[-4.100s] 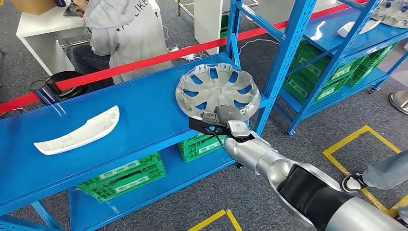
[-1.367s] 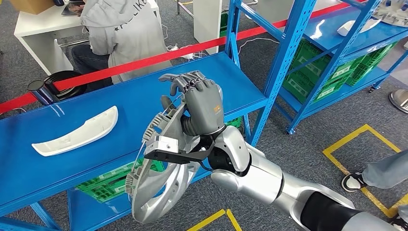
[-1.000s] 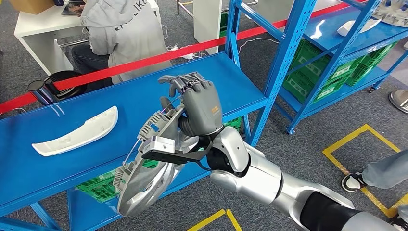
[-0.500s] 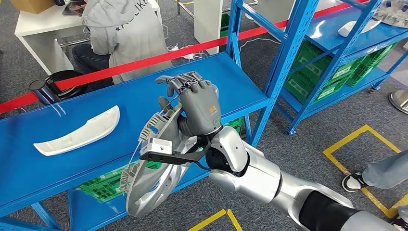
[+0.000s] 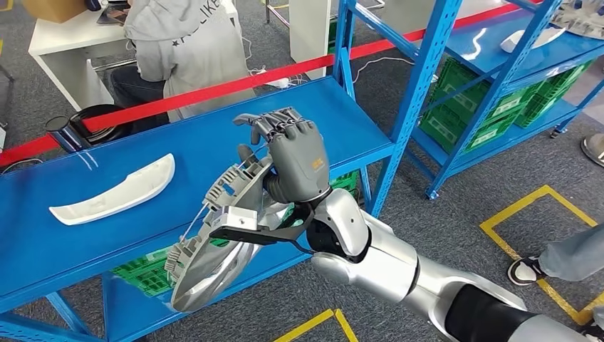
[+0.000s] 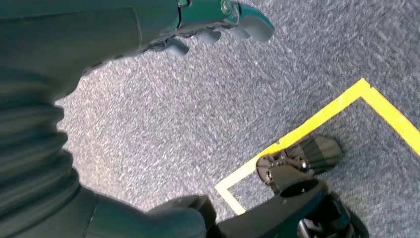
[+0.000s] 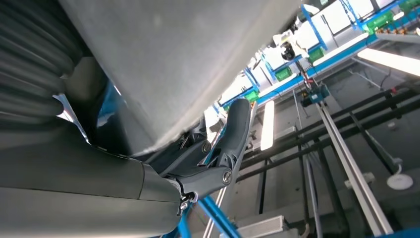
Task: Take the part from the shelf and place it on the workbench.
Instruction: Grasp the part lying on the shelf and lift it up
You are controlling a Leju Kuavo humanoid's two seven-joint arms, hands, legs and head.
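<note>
The part is a round silver wheel cover [image 5: 211, 265] with ribbed clips along its rim. My right hand [image 5: 295, 160] grips its upper rim and holds it tilted on edge in the air, in front of the blue shelf [image 5: 214, 135] and off its surface. In the right wrist view the cover's grey face [image 7: 188, 59] looms close, with dark fingers [image 7: 233, 129] curled at its edge. My left hand [image 6: 213, 22] hangs over grey carpet with its fingers apart and nothing in it.
A white curved part [image 5: 114, 191] lies on the shelf's left. Green crates [image 5: 149, 267] sit on the lower level. A seated person [image 5: 185, 50] is behind red tape [image 5: 214, 89]. A second blue rack [image 5: 513, 50] stands at the right, near a person's shoe [image 5: 527, 269].
The cover lay flat on the shelf's right end; my right hand has lifted it off and tipped it on edge. In the last half second its lower edge swung slightly left.
</note>
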